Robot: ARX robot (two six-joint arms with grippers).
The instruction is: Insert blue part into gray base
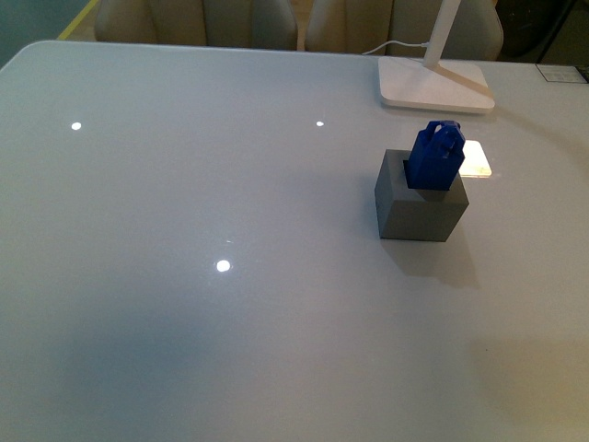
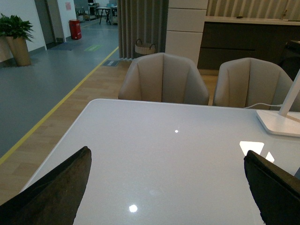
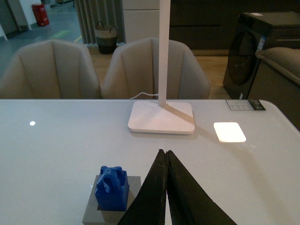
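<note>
Our right gripper [image 3: 165, 157] has its fingers pressed together with nothing between them, above the table [image 1: 184, 304]. Our left gripper [image 2: 166, 154] is spread wide, grasping nothing and facing the table's far left corner. The blue part [image 1: 436, 157] stands in the square hole of the gray base [image 1: 419, 212], its upper half sticking out. Both sit toward the table's far right, near the white lamp base [image 1: 433, 85] at the far edge.

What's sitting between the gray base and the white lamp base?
Nothing: only bare tabletop separates the gray base from the lamp base, seen in the front view.
</note>
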